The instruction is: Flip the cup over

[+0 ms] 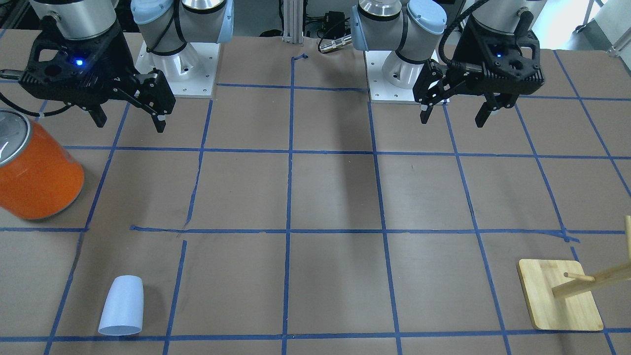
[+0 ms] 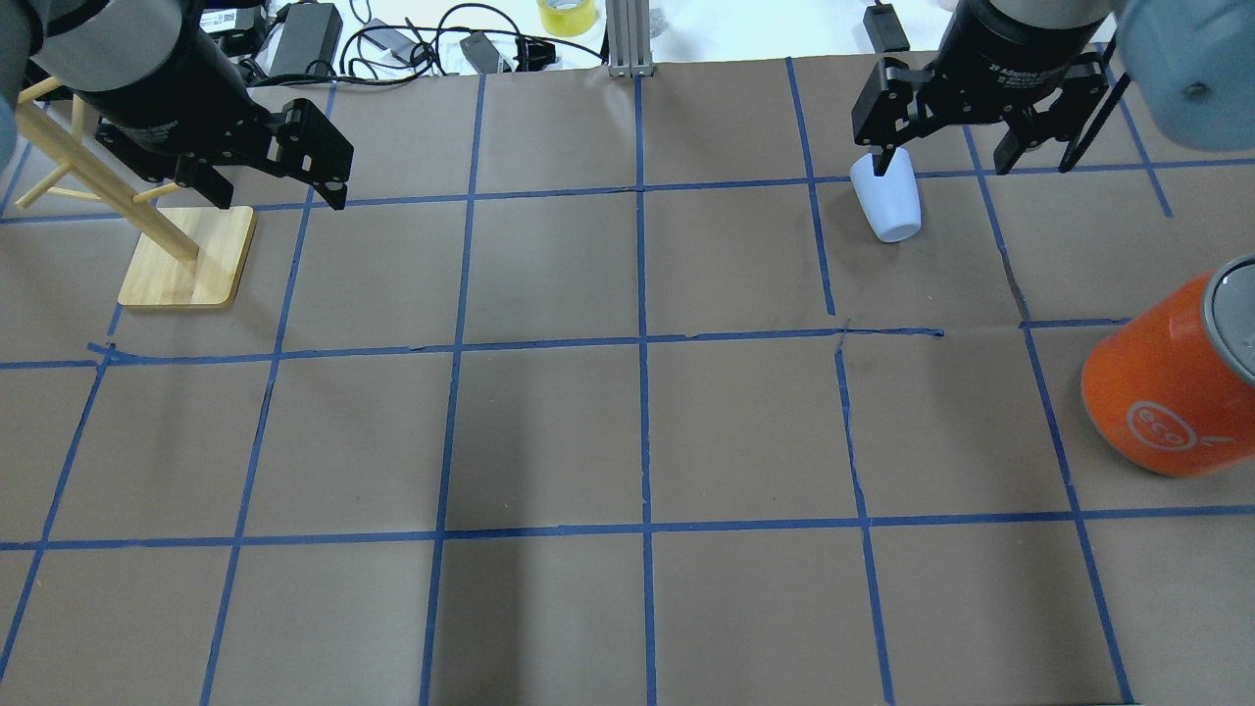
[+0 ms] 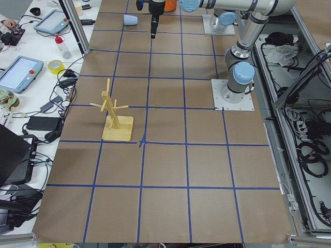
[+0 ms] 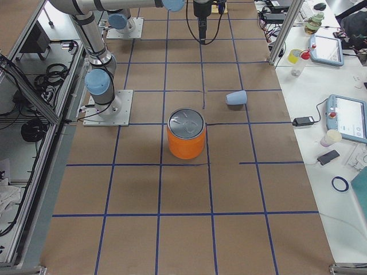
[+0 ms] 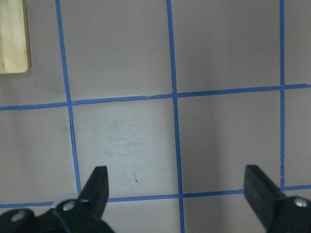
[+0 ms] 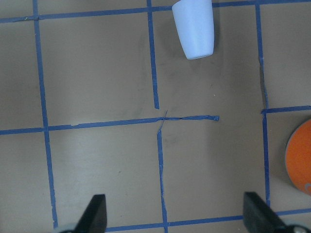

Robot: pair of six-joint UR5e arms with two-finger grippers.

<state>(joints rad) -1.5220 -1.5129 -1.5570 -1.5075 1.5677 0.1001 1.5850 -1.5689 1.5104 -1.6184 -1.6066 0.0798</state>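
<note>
Lying on side — cup (image 1: 122, 305); left claw (image 1: 453, 120), right claw (image 1: 130, 123) — both spread wide, empty.

My left gripper (image 1: 452, 120) hangs above the left half of the tabletop (image 1: 335, 197), raised clear of the surface. Its two fingers (image 5: 99, 187) point down and are spread wide with nothing between them. My right gripper (image 1: 130, 123) hangs the same way above the right half, fingers down, wide apart and empty. On both grippers the fingers spread along the table's length.
</note>
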